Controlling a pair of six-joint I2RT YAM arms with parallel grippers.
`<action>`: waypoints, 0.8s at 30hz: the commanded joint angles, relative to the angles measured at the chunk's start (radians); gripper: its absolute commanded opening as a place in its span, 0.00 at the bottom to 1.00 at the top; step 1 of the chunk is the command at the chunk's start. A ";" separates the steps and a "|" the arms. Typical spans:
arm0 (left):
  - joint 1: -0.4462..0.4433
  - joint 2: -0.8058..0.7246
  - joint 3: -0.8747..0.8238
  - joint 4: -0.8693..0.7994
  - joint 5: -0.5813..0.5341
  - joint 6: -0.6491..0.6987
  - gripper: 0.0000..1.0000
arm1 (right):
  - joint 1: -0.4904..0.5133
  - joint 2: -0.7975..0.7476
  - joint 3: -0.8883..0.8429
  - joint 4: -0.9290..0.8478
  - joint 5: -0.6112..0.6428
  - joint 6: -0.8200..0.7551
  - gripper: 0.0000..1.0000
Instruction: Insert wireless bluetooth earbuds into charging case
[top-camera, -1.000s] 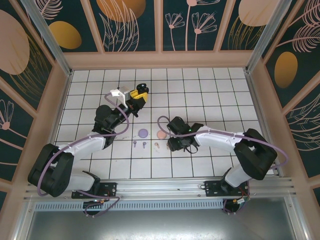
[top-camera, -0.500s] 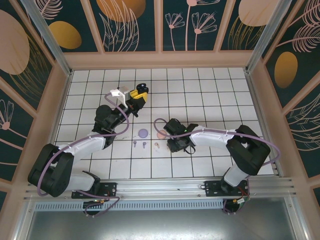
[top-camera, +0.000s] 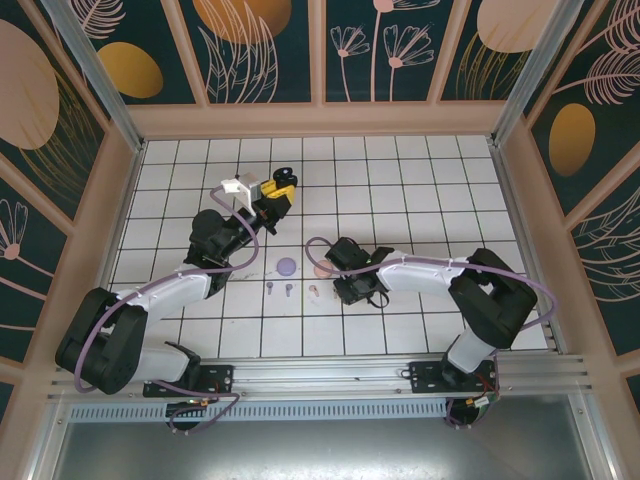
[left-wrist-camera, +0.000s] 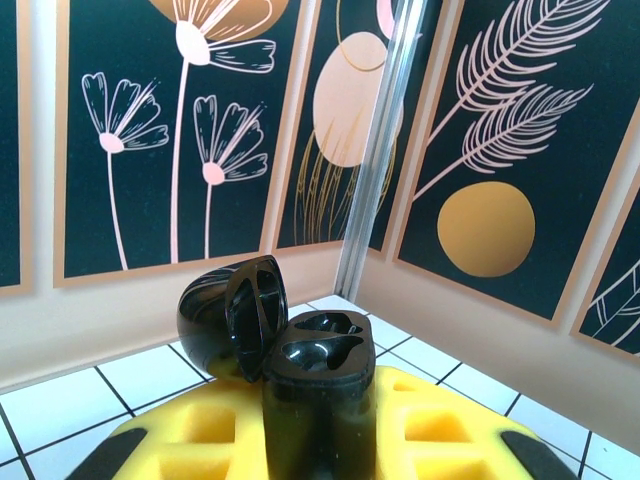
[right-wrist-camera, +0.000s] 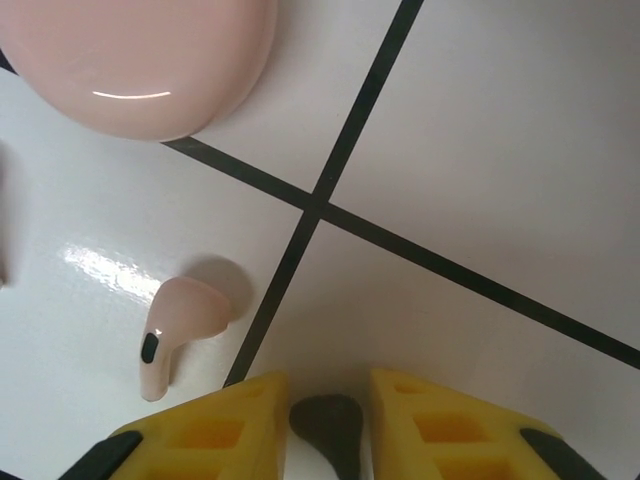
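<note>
We see a white tiled counter (top-camera: 420, 180) inside walls painted with leaves and flowers. The left arm (top-camera: 170, 285) stretches toward the far left of the counter. The right arm (top-camera: 430, 275) bends in from the right toward the middle.

The left hand (left-wrist-camera: 318, 420) is raised above the tiles, its yellow fingers (left-wrist-camera: 200, 440) clamped on the body of a black charging case (left-wrist-camera: 320, 350). The case stands upright in the grip with its lid (left-wrist-camera: 230, 315) swung open to the left, and both moulded sockets look bare.

The right hand (right-wrist-camera: 328, 400) is low over the tiles near the centre. Its yellow fingers (right-wrist-camera: 450, 430) stand only a narrow gap apart, and a small dark earbud (right-wrist-camera: 325, 425) lies between them on the tile. The pads are not pressing on it, just flanking it.

Two closed round cases lie side by side near the middle of the counter, the purple case (top-camera: 287, 266) on the left and the pink case (right-wrist-camera: 140, 60) on the right. Just on the near side of the purple case lie two purple earbuds (top-camera: 270, 288), a little apart from each other. To their right are two pink earbuds (right-wrist-camera: 180, 320), on the near side of the pink case. One lies close to the right hand's fingers but is not touching them.
</note>
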 joint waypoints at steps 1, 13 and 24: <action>-0.005 -0.024 0.012 0.010 0.011 0.019 0.00 | 0.004 0.025 0.007 -0.019 0.017 -0.016 0.23; -0.005 -0.008 0.011 0.027 0.045 0.019 0.00 | -0.045 -0.103 0.012 -0.027 0.013 -0.014 0.17; -0.046 0.018 -0.037 0.126 0.088 0.098 0.00 | -0.223 -0.359 0.120 -0.033 -0.079 -0.045 0.15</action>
